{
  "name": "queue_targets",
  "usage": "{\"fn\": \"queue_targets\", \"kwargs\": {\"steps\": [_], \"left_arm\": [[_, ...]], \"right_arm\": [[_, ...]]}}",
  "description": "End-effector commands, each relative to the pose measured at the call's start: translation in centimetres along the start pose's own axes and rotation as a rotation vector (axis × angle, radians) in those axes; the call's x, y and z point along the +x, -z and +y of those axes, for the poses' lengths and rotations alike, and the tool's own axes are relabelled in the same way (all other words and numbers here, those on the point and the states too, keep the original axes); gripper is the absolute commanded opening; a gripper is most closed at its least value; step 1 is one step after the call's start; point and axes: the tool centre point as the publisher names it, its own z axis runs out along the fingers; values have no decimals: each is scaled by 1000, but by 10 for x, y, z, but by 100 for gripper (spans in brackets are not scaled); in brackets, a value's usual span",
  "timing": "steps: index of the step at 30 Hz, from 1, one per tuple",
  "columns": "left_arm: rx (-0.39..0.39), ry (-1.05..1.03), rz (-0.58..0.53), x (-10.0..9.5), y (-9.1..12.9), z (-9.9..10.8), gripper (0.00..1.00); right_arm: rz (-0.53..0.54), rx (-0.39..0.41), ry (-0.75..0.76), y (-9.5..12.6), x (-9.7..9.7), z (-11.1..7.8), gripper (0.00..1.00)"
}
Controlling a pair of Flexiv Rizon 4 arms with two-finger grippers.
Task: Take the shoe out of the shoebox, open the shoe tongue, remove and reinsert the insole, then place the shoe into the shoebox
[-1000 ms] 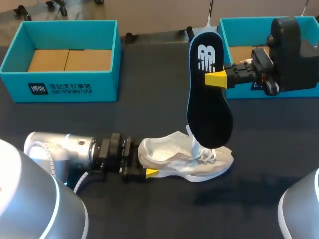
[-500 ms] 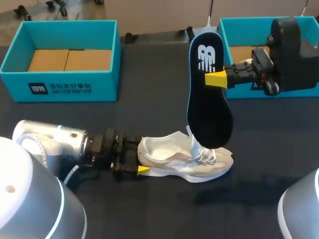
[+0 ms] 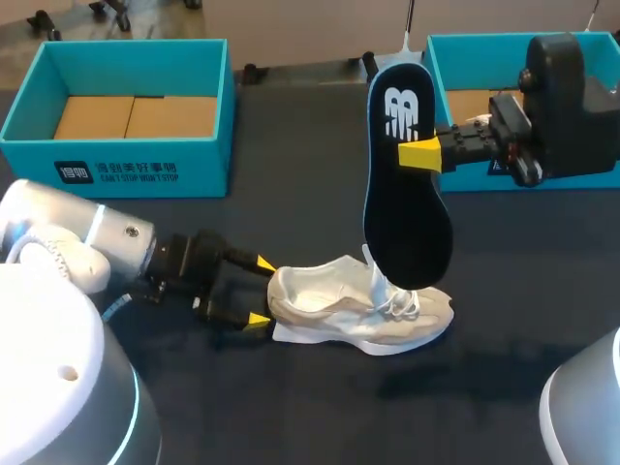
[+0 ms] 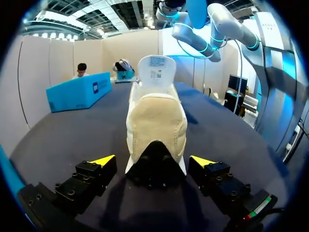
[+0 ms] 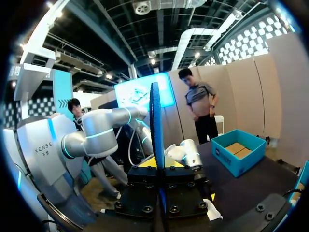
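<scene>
Shoe (image 3: 358, 310) — out, on middle of worktop; left claw (image 3: 261, 292) spread wide at its heel. Insole (image 3: 405, 184) — removed, pinched in right claw (image 3: 426, 153). Outstanding: reinsertion, boxing

shoe (image 3: 358, 315) lower centre, heel toward left gripper (image 3: 260, 291) at its left. insole (image 3: 405, 194) upright above shoe's forepart. one shoebox (image 3: 116, 167) upper left, second shoebox (image 3: 475, 60) upper right.
</scene>
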Motion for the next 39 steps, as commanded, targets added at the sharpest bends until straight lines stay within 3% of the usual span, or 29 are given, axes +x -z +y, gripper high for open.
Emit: {"fn": "queue_targets", "kwargs": {"steps": [1, 6, 10, 12, 14, 15, 30, 37, 39], "left_arm": [[-45, 1, -7, 5, 4, -4, 100], [-45, 1, -7, 5, 4, -4, 100], [-77, -22, 19, 1, 20, -11, 100], [-157, -40, 55, 0, 24, -15, 100], [-289, -19, 99, 0, 28, -22, 100], [-496, -38, 76, 0, 25, -28, 100], [-486, -45, 75, -1, 25, -31, 100], [-630, -54, 72, 0, 26, -48, 100], [-702, -63, 50, 0, 25, -51, 100]], "right_arm": [[1, 1, -1, -2, -1, 0, 0], [1, 1, -1, -2, -1, 0, 0], [1, 1, -1, -2, -1, 0, 0], [1, 1, -1, -2, -1, 0, 0], [1, 1, -1, -2, -1, 0, 0], [1, 1, -1, -2, -1, 0, 0], [1, 1, -1, -2, -1, 0, 0], [1, 1, -1, -2, -1, 0, 0], [1, 1, -1, -2, -1, 0, 0]]}}
